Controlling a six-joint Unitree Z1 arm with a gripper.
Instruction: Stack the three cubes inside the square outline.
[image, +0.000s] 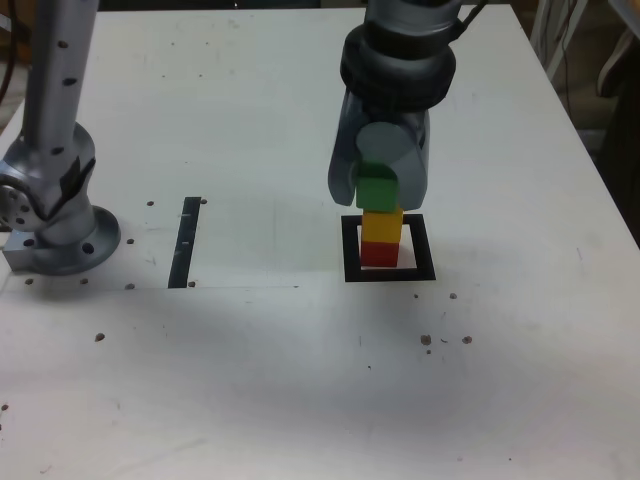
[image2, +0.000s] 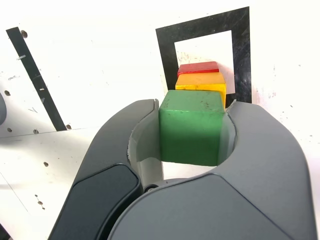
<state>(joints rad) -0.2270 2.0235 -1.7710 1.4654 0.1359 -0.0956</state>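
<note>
At the centre left of the exterior frame a black strip lies on the bench; right of centre, the green cube is grasped by the claw above the yellow cube and red cube, inside the square outline. An off-centre release (alignment is hard to judge) could topple the stack.

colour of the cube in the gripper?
Green: the small matte green cube, clearest in the wrist view.

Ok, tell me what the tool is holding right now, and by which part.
The tool holds the green cube, clamped on two opposite side faces, above the yellow cube.
</note>
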